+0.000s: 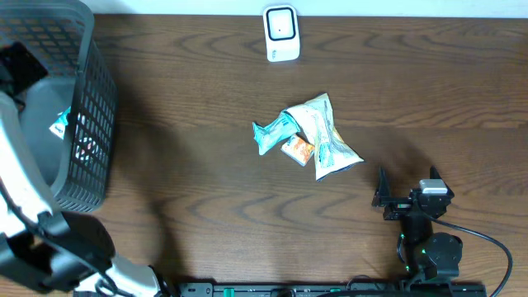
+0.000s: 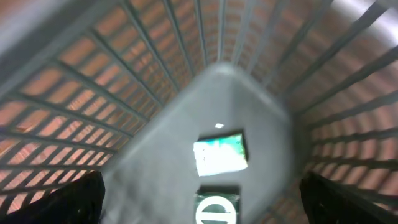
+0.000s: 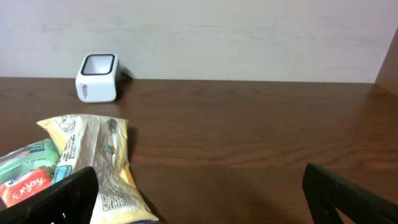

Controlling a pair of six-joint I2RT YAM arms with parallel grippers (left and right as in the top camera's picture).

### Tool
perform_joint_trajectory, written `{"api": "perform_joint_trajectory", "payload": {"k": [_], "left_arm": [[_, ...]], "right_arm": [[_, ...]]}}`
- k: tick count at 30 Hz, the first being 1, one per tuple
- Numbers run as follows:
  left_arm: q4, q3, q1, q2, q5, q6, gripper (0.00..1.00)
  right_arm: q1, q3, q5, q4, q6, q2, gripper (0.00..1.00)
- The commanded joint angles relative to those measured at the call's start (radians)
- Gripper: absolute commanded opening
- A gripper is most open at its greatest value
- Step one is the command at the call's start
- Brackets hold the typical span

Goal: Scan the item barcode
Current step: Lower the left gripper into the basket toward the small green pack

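Dark wood is carrying everything we are working with. We are holding our right gripper [image 3: 200, 171] low over the table [image 3: 261, 143], its jaws spread wide with nothing between them. Ahead of it and off to its left, a small heap of snack packets is lying. A pale crinkled packet [image 3: 99, 162] is sitting nearest, with a teal packet [image 3: 25, 158] and an orange packet [image 3: 28, 186] pressing against its left side. Farther ahead, beyond the heap, the white scanner [image 3: 98, 76] is standing upright near the table's back edge, well apart from the packets.

We are pointing our left gripper [image 2: 200, 180] down into the dark mesh basket [image 2: 124, 93], jaws equally wide and gripping nothing. Straight below it, on the grey basket floor, a white-and-green packet [image 2: 219, 154] is lying flat. A second green item [image 2: 216, 208] is lying just beside it, nearer the fingers, and its round white logo is showing plainly.
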Motion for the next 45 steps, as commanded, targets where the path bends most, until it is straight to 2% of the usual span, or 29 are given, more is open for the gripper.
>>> {"api": "perform_joint_trajectory", "payload": {"k": [1,3,5,13,16,22,29,31,45], "left_arm": [[-0.005,-0.013,0.003,0.058,-0.015,0.114,0.98],[0.001,-0.013,0.003,0.089,-0.015,0.159,1.0],[0.002,-0.013,0.003,0.122,-0.014,0.25,0.95],[-0.014,-0.018,0.003,0.253,-0.015,0.459,0.94],[-0.005,-0.02,0.003,0.298,-0.011,0.492,0.93],[-0.002,-0.022,0.003,0.357,-0.007,0.553,0.86],[0.008,-0.026,0.003,0.402,0.119,0.675,0.84],[0.025,-0.027,0.003,0.409,0.121,0.693,0.79],[0.076,-0.027,0.005,0.479,0.121,0.712,0.72]], "right_arm": [[0.003,-0.001,0.001,-0.004,-0.011,-0.006,0.99],[0.003,-0.001,0.001,-0.004,-0.011,-0.006,0.99],[0.003,-0.001,0.001,-0.004,-0.011,-0.006,0.99],[0.003,-0.001,0.002,-0.004,-0.011,-0.006,0.99],[0.003,-0.001,0.002,-0.004,-0.011,-0.006,0.99],[0.003,-0.001,0.001,-0.004,-0.011,-0.006,0.99],[0.003,-0.001,0.002,-0.004,-0.011,-0.006,0.99],[0.003,-0.001,0.001,-0.004,-0.011,-0.006,0.99],[0.003,-0.001,0.002,-0.004,-0.011,-0.006,0.99]]}}
